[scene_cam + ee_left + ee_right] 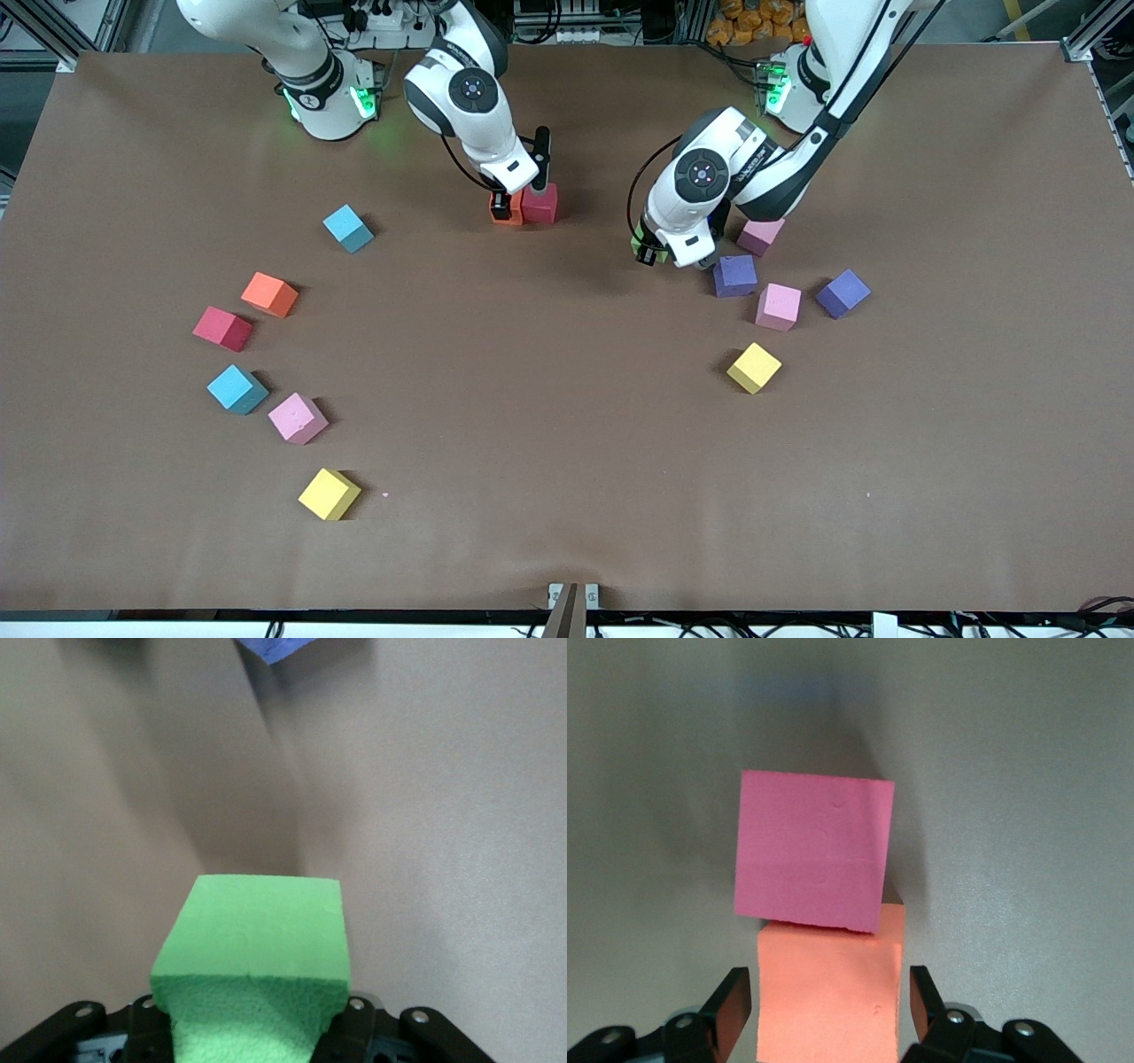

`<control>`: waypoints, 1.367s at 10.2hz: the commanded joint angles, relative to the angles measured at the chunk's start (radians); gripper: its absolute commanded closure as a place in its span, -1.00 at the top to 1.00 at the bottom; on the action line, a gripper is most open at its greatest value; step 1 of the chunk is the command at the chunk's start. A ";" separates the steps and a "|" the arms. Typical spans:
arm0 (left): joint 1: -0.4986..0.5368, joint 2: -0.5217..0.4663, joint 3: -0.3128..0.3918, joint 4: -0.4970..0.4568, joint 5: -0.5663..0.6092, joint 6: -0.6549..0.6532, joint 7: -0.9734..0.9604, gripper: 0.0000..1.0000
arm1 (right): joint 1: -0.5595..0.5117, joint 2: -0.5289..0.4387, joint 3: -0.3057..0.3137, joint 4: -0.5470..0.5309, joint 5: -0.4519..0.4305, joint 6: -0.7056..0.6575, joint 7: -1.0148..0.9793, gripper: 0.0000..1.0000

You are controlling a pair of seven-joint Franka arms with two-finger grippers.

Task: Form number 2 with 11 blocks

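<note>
**A:** Your right end effector [830,1001] is low over the bench [567,461] near its edge by the robot bases. Its fingers [733,999] stand apart on either side of the small matte orange cube [831,992], and I see a slim gap at each face, so I judge it let go. That cube touches the small matte red cube [540,203]; these two begin the number 2.

**B:** And how do you finish it cleanly?

**A:** Lift straight up, without twisting, so neither finger drags the orange cube off the red one.

**B:** The other arm?

**A:** Your left end effector [649,251] is clamped on a small matte green cube [252,970], above the bench beside the purple cube [734,276]. Bring it in once the right arm clears, square to the pair.
</note>
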 commanded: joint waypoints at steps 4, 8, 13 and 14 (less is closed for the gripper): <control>-0.011 -0.010 -0.037 -0.015 -0.030 0.051 -0.137 -0.85 | -0.042 -0.093 -0.005 0.016 0.004 -0.074 -0.008 0.82; -0.096 0.018 -0.049 -0.030 -0.031 0.154 -0.257 -0.85 | -0.199 -0.310 -0.028 0.024 0.007 -0.394 -0.042 0.98; -0.181 0.073 -0.048 -0.050 -0.031 0.309 -0.375 -0.85 | -0.231 -0.342 -0.452 0.114 -0.032 -0.441 -0.308 1.00; -0.190 0.079 -0.046 -0.050 -0.031 0.324 -0.390 -0.85 | -0.256 -0.346 -0.471 0.155 -0.039 -0.444 -0.312 1.00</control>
